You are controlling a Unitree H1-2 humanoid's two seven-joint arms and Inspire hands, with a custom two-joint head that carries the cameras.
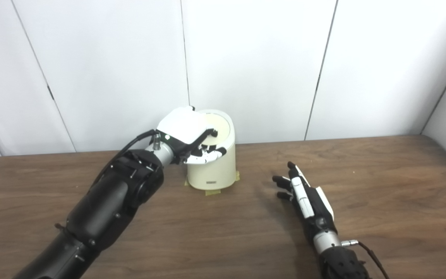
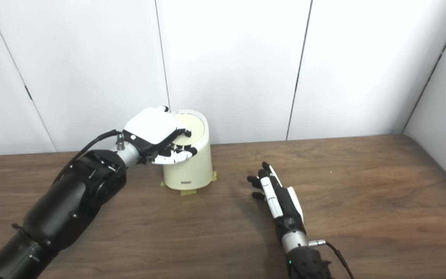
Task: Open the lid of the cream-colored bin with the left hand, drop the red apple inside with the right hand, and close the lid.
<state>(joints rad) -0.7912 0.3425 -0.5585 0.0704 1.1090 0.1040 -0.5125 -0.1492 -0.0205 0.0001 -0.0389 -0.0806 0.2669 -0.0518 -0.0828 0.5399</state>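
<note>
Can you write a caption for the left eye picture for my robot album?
Left robot hand rests on the cream bin's lid; right robot hand hovers partly open above the wooden table.

Dark wooden table [image 1: 381, 186], white panelled wall [image 1: 265, 58] behind, yellowish tape strips [image 1: 213, 192] on tabletop

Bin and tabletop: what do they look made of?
Bin: likely molded plastic, cream, smooth with a soft sheen and rounded seamless walls; painted metal can't be excluded. Table: dark brown wood grain, low-gloss; streaky grain lines show, though solid wood or laminate can't be told apart.
</note>
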